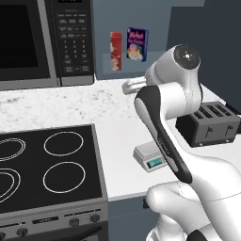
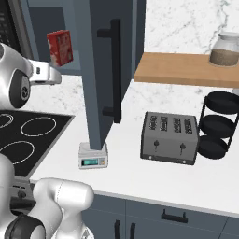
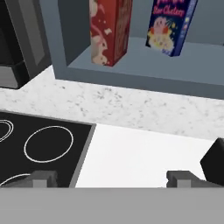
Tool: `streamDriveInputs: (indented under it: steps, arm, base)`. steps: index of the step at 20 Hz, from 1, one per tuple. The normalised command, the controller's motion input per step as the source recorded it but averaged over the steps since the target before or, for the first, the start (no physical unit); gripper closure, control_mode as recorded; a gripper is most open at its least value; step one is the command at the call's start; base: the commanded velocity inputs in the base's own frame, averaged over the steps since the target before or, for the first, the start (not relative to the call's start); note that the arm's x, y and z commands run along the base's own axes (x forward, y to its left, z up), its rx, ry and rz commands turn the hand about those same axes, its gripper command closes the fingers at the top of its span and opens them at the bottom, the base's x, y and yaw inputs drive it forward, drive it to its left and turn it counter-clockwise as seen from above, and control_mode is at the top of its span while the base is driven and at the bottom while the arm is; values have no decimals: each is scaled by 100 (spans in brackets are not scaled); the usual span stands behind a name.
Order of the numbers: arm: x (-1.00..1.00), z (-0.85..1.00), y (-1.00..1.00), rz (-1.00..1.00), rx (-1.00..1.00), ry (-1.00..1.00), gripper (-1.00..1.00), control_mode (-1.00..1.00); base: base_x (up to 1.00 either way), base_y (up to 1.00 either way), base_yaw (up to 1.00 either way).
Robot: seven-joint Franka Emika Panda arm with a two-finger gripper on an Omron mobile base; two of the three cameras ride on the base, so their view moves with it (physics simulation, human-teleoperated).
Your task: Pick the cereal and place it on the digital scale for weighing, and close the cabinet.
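Note:
The cereal, a tall red box with a pale picture, stands upright on the shelf of the open cabinet, next to a dark blue box. Seen from the hand, the cereal is up ahead, left of the blue box. My gripper is open and holds nothing; it hovers over the counter in front of and below the shelf. The cabinet door with its black bar handle stands swung out. Below the door's edge, the digital scale sits bare on the counter, its teal display facing the front.
A black microwave hangs left of the cabinet, above the black cooktop. A dark toaster stands right of the scale. Farther right are a wooden shelf with a jar and a black tiered rack.

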Motion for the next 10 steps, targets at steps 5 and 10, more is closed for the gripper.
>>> streamDriveInputs:
  steps: [5,10]
  arm:
    - [0,29,1,0,0,-13,-100,-100]
    - [0,35,20,0,0,-12,-100,-100]
  base:
    - [0,0,0]
    - [0,0,0]
